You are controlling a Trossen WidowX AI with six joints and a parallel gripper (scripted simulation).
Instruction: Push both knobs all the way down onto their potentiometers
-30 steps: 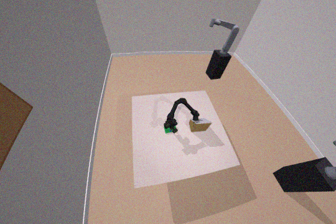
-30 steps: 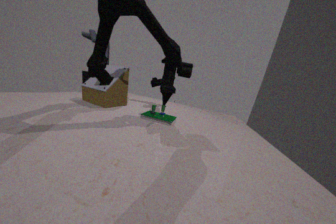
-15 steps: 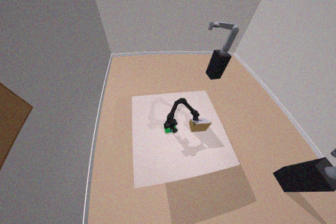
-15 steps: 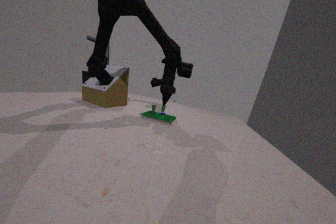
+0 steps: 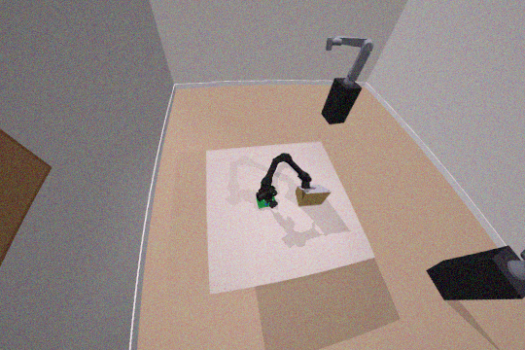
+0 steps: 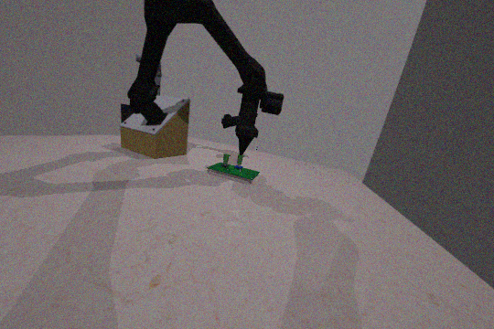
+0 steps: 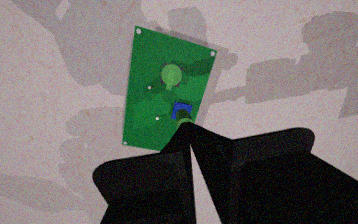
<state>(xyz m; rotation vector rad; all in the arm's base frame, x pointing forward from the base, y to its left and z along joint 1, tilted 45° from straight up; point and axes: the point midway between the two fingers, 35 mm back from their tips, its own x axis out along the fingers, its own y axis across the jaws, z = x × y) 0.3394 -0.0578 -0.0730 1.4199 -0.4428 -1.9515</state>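
The green circuit board (image 5: 262, 205) (image 6: 251, 175) (image 7: 137, 127) stands low above the table. One light green knob (image 6: 226, 159) (image 7: 171, 75) stands over a dark potentiometer that it mostly hides in the wrist view. The other green knob (image 6: 240, 159) (image 7: 184, 121) stands above the blue potentiometer (image 6: 238, 167) (image 7: 182, 108); in the wrist view the fingertips partly cover it. My gripper (image 6: 241, 154) (image 7: 186, 126) is shut with nothing between the fingers. Its tips are right over the knob at the blue potentiometer, touching it or nearly so; I cannot tell which. Whether either knob sits against its potentiometer is too small to tell.
The arm's base stands on a wooden block (image 5: 314, 197) (image 6: 171, 137) with a pale top, beside the board. The pale table (image 5: 245, 258) (image 6: 203, 256) bears broad arm shadows. Two grey arms on black pedestals (image 5: 341, 101) (image 5: 473, 279) stand off the table.
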